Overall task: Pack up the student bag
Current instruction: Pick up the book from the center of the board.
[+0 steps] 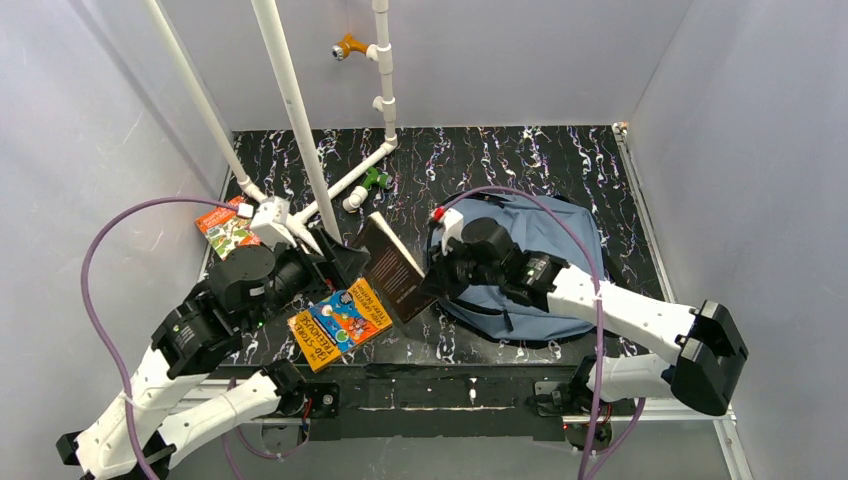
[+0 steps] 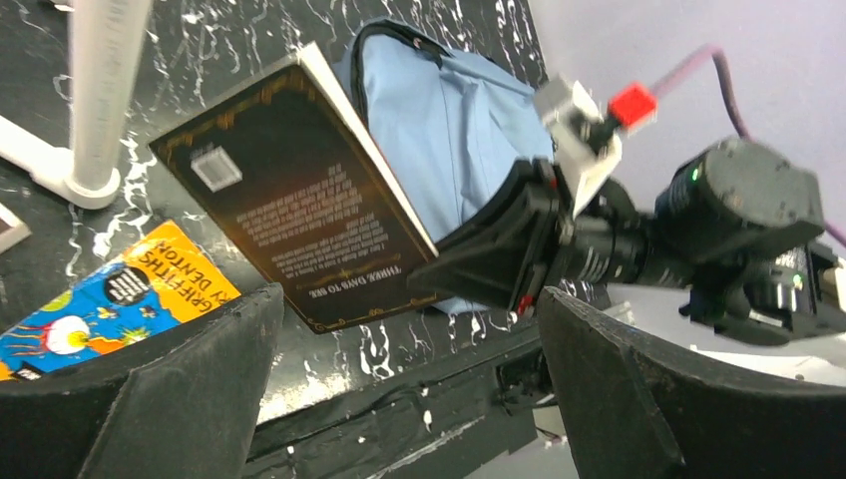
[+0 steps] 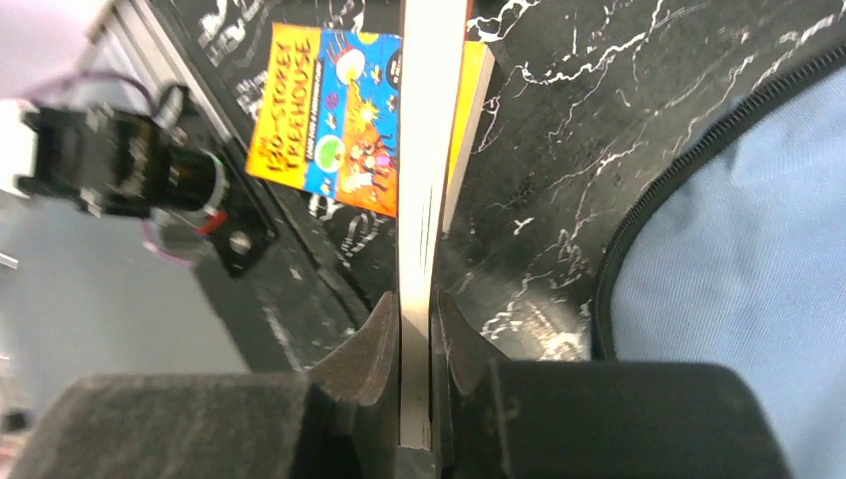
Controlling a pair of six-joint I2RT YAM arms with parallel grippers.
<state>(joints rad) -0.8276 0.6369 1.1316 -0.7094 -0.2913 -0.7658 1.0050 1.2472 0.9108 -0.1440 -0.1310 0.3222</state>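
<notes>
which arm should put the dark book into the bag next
Right. The right gripper pinches the dark book beside the student bag; the left gripper is open and empty.

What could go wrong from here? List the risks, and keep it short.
1. The right gripper pinches the dark book by one edge only, so it could pivot or slip out.
2. The open left gripper sits close beside that book, and a swing might knock it.
3. The blue backpack lies partly under the right arm and shows no open mouth, so the book may just shove the fabric.
</notes>
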